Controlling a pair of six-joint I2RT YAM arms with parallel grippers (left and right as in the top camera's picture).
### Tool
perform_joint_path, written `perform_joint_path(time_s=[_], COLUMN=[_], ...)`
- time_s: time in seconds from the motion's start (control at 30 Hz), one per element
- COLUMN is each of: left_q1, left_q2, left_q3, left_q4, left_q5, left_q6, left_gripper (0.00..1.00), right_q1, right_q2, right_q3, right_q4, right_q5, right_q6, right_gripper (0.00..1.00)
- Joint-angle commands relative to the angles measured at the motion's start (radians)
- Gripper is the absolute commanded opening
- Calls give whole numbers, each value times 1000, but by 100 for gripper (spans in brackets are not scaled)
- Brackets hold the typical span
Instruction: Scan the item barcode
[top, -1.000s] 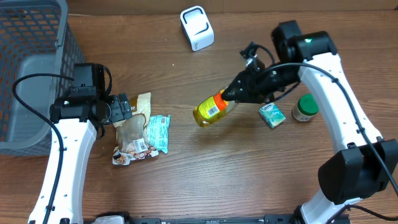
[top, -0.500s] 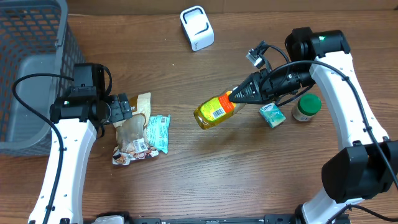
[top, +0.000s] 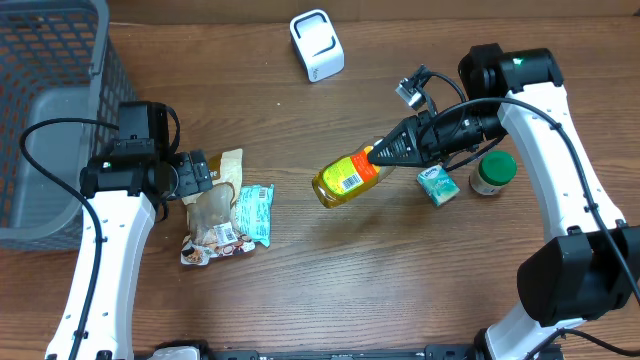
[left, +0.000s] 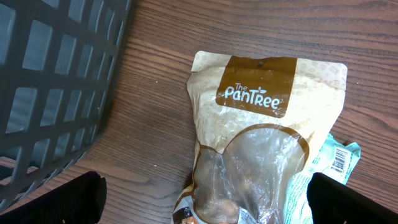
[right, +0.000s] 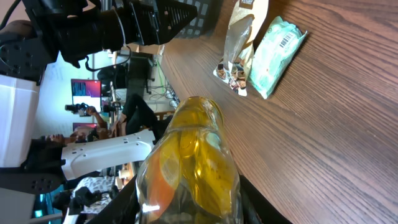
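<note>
The only writing we can read is "The PanTree", white on the brown band of a tan pouch (left: 261, 143) that lies flat on the wooden table (top: 330, 290) under the left claw (top: 203, 172), whose fingers are spread wide and touch nothing. Tucked against the pouch's right edge is a teal packet (top: 255, 213) with a barcode printed at its corner. The task's bottle (top: 345, 177), filled with yellow liquid, hangs tilted above the middle of the table. The right claw (top: 385, 153) pinches it just above the orange part of the label, and a white label patch with a barcode faces upward, though its print is too small for us to read. In the right wrist view the bottle fills the foreground between the fingertips. Just beside the right arm stand a small teal box (top: 438, 186) and a green-lidded jar (top: 491, 173). A white device (top: 317, 45) sits at the far edge, well apart from the bottle, and a grey basket (top: 50, 110) occupies the left corner.
</note>
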Motion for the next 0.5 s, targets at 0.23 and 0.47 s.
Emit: perform_joint_path(time_s=[0.23,0.47], left_q1=[-5,-5], left_q2=[2,2], left_q3=[20,20], left_q4=[-2,-1], left_q5=[4,4], left_q6=[15,15], left_gripper=[100,100], right_q1=[-3,-3], right_q2=[-76,-187], right_q3=[-27,-154], right_q4=[0,0], right_q5=[-48,-43], right_q6=[60,59], right_gripper=[27,28])
